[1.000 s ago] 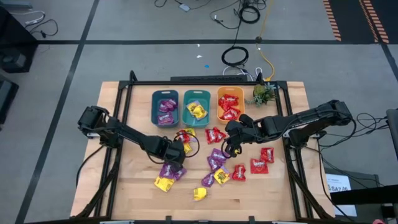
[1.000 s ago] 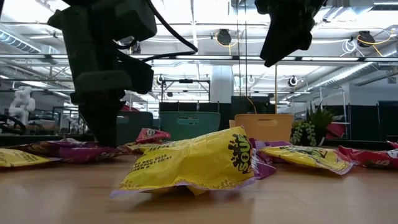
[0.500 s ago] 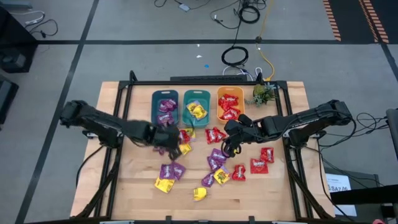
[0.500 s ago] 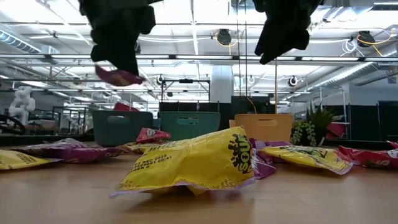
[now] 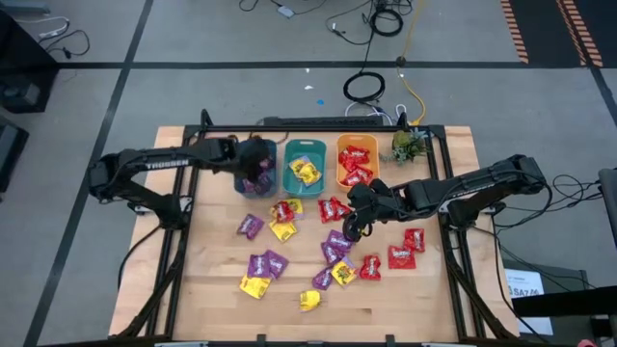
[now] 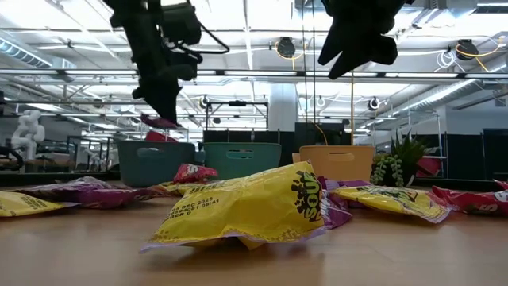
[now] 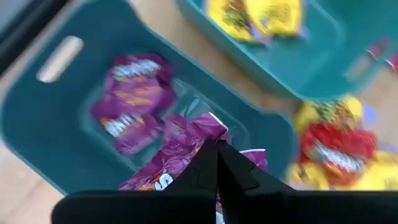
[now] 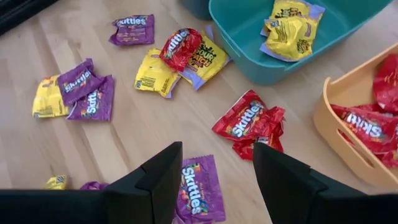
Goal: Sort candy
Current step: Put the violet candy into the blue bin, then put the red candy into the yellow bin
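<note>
Purple, yellow and red candy packets lie scattered flat on the wooden table (image 5: 193, 289), for instance a purple one (image 5: 251, 226) and a red one (image 5: 401, 256). At the far side stand a dark teal bin (image 5: 241, 166) with purple packets, a teal bin (image 5: 305, 166) with yellow ones and an orange bin (image 5: 357, 162) with red ones. My left gripper (image 5: 258, 173) hovers over the dark teal bin, shut on a purple packet (image 7: 174, 158). My right gripper (image 8: 214, 180) is open, raised above a purple packet (image 8: 199, 186) on the table. My left gripper pinches the purple packet between its two fingers at one crumpled end (image 7: 208, 132), coming from above and pointing down. The packet is lifted clear and hangs below the fingers (image 6: 161, 121), above the dark teal bin's inside (image 7: 74, 87).
A small green plant (image 5: 408, 145) stands to the right of the orange bin. A large yellow packet (image 6: 246, 206) lies close to the low camera near the table's near edge. Bare wood shows along the table's left and near-right parts.
My left gripper has risen from the table with the purple packet and carried it toward the far edge, from beside the loose pile to above the dark teal bin. The packet is lifted clear. My right arm has stayed about where it was.
</note>
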### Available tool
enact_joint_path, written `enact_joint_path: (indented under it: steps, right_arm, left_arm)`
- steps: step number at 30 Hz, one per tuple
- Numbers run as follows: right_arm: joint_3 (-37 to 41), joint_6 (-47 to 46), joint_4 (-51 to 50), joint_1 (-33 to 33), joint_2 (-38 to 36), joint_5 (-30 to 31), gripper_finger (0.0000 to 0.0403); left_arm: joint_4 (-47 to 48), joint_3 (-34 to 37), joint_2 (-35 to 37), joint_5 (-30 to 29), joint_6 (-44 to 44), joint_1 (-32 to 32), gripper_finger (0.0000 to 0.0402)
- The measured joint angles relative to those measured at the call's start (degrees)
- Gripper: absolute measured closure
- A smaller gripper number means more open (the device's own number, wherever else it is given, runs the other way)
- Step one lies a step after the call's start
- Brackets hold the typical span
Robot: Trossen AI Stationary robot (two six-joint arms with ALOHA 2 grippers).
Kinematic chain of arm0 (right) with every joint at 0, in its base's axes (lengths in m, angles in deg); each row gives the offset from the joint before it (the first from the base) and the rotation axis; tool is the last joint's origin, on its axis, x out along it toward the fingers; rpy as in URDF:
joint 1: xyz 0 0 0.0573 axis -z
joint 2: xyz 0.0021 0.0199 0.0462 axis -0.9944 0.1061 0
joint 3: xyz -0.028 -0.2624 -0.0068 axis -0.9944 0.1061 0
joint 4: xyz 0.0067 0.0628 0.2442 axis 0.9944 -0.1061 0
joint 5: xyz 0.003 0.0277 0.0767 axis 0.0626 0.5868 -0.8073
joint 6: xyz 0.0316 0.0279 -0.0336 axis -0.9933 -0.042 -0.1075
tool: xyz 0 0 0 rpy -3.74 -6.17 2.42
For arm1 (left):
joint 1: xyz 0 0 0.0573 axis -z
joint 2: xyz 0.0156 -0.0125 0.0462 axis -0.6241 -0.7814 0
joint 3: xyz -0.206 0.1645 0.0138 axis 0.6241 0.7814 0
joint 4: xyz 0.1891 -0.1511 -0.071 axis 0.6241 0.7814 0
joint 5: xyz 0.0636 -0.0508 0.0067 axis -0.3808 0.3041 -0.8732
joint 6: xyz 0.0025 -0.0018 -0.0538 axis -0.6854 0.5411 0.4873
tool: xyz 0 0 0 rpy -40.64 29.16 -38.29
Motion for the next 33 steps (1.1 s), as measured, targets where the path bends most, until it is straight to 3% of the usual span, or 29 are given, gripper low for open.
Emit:
enact_joint_path:
  steps: [5, 13, 25, 28, 33]
  right_arm:
    - [0.0, -4.5, 0.0, 0.0, 0.0, 1.6, 0.0216]
    - [0.0, -9.1, 0.0, 0.0, 0.0, 3.6, 0.0216]
    - [0.0, -7.9, -0.2, 0.0, 1.3, 4.7, 0.0216]
    - [0.0, -9.0, -0.3, 0.0, 3.8, 5.2, 0.0216]
    - [0.0, -12.9, -4.2, 0.0, 5.9, 1.6, 0.0216]
  left_arm:
    - [-1.9, 0.6, 0.0, -4.0, 0.3, -6.1, 0.0361]
    - [-4.3, 0.6, 0.0, -1.4, -8.3, -11.7, 0.0300]
    - [-3.2, 0.5, 0.1, -1.7, -10.7, -12.3, 0.0295]
    - [0.7, 0.5, 0.1, -1.8, -19.3, -12.1, 0.0295]
    - [12.1, -0.4, 0.3, 1.1, -20.8, -10.8, 0.0295]
